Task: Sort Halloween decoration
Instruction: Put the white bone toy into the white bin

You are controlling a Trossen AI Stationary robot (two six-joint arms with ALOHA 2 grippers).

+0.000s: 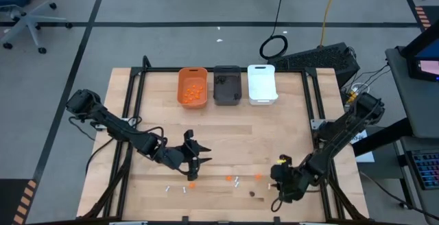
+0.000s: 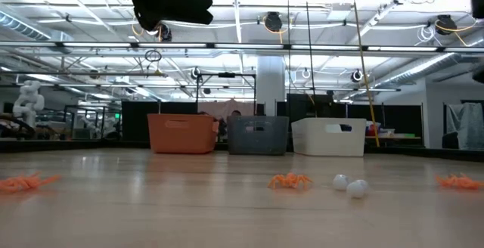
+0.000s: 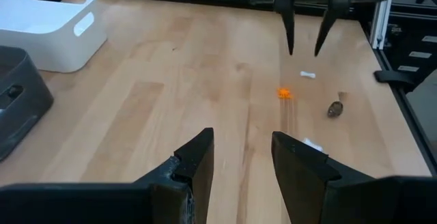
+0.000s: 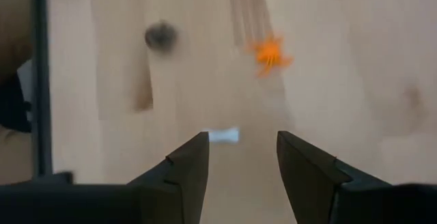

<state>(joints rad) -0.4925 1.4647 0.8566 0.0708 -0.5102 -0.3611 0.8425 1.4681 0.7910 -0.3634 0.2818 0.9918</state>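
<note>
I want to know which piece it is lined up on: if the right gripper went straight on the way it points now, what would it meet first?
Most likely the small white stick, which lies on the table just beyond the open right gripper, roughly centred between its fingers. Depth is uncertain.

right gripper [image 4: 237, 157]: fingers apart, nothing between them
white stick [image 4: 223, 136]: twelve o'clock, just beyond the fingertips
orange piece [image 4: 271, 53]: one o'clock, farther off
dark lump [image 4: 160, 35]: eleven o'clock

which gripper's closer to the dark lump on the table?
Right. The right gripper hovers just beside the dark lump, toward the table's right edge. The left gripper is farther off, past the orange pieces.
</note>
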